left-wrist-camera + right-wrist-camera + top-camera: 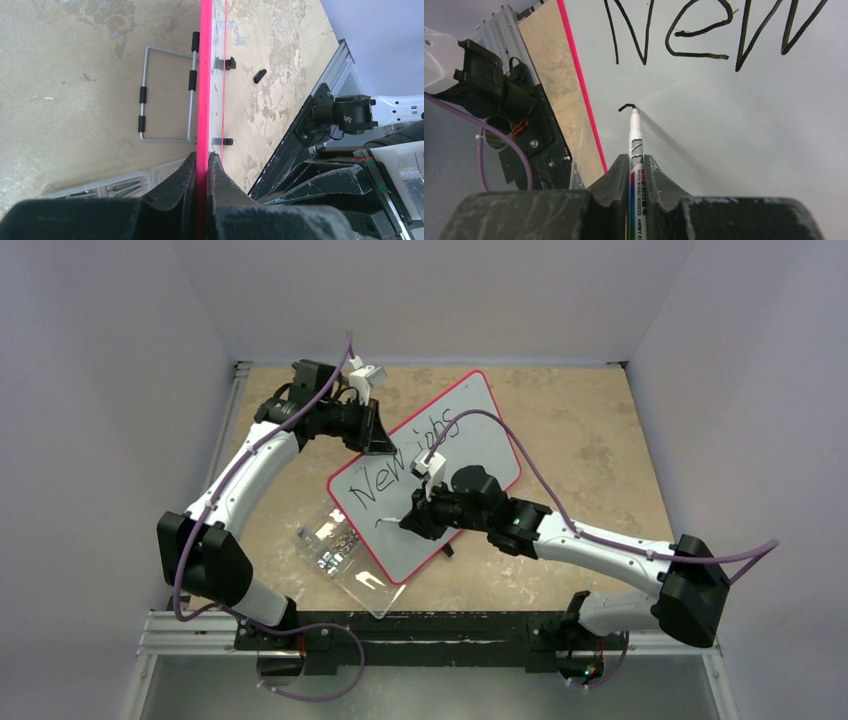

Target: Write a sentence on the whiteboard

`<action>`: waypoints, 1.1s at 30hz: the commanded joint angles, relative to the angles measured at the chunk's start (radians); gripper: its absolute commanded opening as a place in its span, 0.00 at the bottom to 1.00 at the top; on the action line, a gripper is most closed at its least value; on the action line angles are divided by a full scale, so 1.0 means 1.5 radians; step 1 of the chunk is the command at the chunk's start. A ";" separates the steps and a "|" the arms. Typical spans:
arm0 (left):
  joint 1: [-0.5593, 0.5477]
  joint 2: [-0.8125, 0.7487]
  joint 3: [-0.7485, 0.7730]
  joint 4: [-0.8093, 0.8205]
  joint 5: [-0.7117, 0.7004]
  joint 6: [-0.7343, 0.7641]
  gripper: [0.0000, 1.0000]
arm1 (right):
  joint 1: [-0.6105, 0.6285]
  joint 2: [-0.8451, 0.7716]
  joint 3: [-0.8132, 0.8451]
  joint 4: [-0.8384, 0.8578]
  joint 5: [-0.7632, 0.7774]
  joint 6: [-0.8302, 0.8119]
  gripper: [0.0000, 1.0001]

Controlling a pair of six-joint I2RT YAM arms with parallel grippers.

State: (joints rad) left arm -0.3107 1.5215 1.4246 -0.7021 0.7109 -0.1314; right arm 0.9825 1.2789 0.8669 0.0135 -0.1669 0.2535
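Note:
The whiteboard (pixel 480 435), white with a red rim, lies slanted mid-table. Black marker writing on it reads "New jobs" (pixel 405 470). My left gripper (pixel 385 440) is shut on the board's far left rim, which shows edge-on between the fingers in the left wrist view (pixel 202 75). My right gripper (pixel 415 523) is shut on a white whiteboard marker (pixel 635 145). Its tip touches the board at a short black stroke (pixel 625 106) below the "New" (pixel 694 30), near the board's lower left rim.
A clear plastic box of screws (pixel 340 550) lies against the board's near left corner, partly under it. A grey wire stand (pixel 165 95) and a small black cap (pixel 258 76) lie on the tan table. The arm bases' rail (pixel 430 630) runs along the near edge.

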 commanded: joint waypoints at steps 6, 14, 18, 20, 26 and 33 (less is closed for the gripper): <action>-0.002 -0.004 0.009 0.023 -0.082 0.025 0.00 | -0.006 -0.018 -0.034 0.003 0.027 0.001 0.00; -0.003 -0.005 0.008 0.023 -0.083 0.025 0.00 | -0.006 -0.023 -0.061 -0.003 0.008 0.002 0.00; -0.003 -0.004 0.008 0.024 -0.083 0.025 0.00 | -0.006 -0.025 -0.075 -0.003 0.005 0.005 0.00; -0.003 -0.004 0.008 0.024 -0.082 0.025 0.00 | -0.006 -0.025 -0.080 -0.003 0.003 0.006 0.00; -0.003 -0.002 0.008 0.024 -0.084 0.025 0.00 | -0.006 -0.032 -0.086 -0.008 0.013 0.003 0.00; -0.003 -0.002 0.009 0.022 -0.083 0.025 0.00 | -0.006 -0.032 -0.043 -0.039 0.047 -0.015 0.00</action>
State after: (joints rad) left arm -0.3111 1.5215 1.4246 -0.7021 0.7097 -0.1314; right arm 0.9817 1.2411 0.7486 -0.0120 -0.1913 0.2626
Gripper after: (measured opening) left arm 0.048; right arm 0.094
